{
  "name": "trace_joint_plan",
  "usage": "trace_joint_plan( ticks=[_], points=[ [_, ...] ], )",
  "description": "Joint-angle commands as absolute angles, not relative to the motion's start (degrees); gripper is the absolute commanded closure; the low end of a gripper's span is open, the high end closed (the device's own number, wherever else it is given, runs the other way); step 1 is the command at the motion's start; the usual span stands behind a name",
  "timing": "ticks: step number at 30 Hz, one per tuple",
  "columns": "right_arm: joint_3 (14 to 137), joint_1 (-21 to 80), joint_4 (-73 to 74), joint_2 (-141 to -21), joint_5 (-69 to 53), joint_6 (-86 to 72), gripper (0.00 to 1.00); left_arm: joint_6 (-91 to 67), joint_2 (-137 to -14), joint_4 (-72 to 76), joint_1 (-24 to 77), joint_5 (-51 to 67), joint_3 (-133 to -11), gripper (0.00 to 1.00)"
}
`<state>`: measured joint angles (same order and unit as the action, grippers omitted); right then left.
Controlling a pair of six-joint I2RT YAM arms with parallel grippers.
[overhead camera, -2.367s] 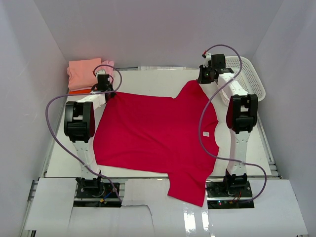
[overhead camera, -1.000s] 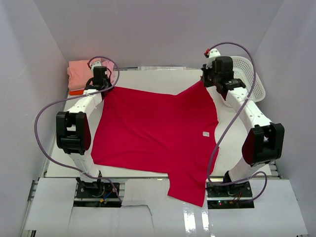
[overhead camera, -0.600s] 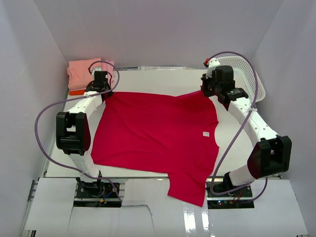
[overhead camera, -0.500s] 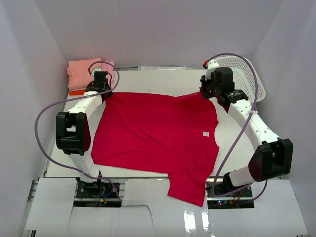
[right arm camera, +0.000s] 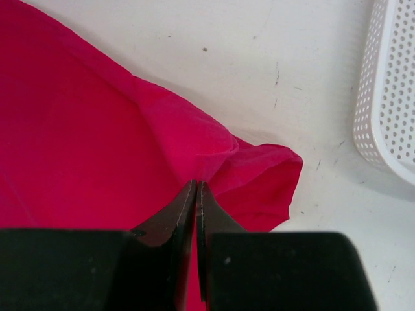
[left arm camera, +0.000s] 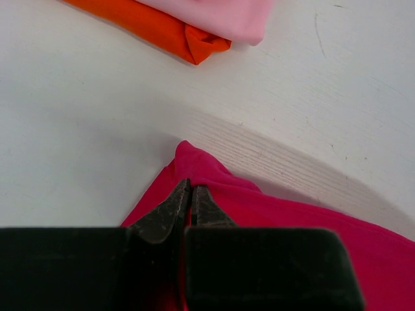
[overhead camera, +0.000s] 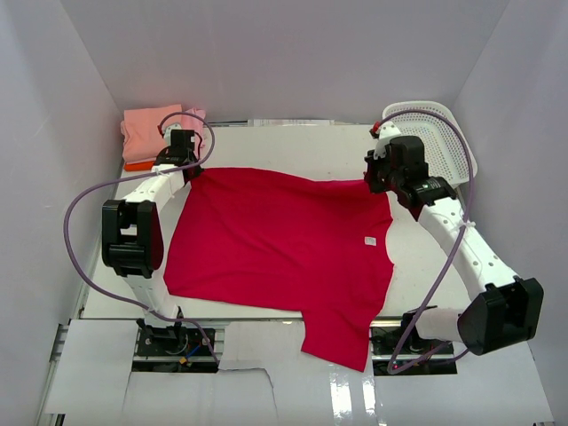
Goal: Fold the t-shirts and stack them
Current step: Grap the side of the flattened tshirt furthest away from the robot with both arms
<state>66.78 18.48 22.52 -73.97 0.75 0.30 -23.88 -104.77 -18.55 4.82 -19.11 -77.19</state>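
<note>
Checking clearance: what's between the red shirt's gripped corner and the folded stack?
Only bare table between red shirt and folded stack, seen in left wrist view.

Left arm, right arm: white links, black joint housings. Lilac cable loops along each. Fingers black, tapered.

The far right corner of the large plain crimson-red cloth t-shirt has been drawn toward 5 o'clock by the right gripper, its raised far edge pulled straight.
</note>
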Motion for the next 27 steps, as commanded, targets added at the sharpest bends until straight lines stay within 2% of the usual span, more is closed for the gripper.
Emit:
trace_joint_plan(
  ticks=[1, 7, 12, 27],
  points=[
    [66.1, 19.6, 23.9, -70.4, 3.3, -1.7, 0.92, -24.5, -105.1, -19.2, 4.4, -20.5, -78.4, 1.00],
    [63.3, 21.7, 25.2, -66.2, 5.3, -3.0, 0.92, -25.3, -105.3, -19.3, 4.1, -19.5, -77.8, 1.00],
    [60.7, 23.2, 25.7, -63.5, 6.8, -3.8, 0.92, -26.5, -100.9, -15.8, 4.1, -18.4, -73.1, 1.00],
    [55.5, 28.1, 27.8, -58.3, 8.6, -5.5, 0.92, -26.4, -97.9, -17.7, 4.1, -22.2, -70.0, 1.00]
  ],
)
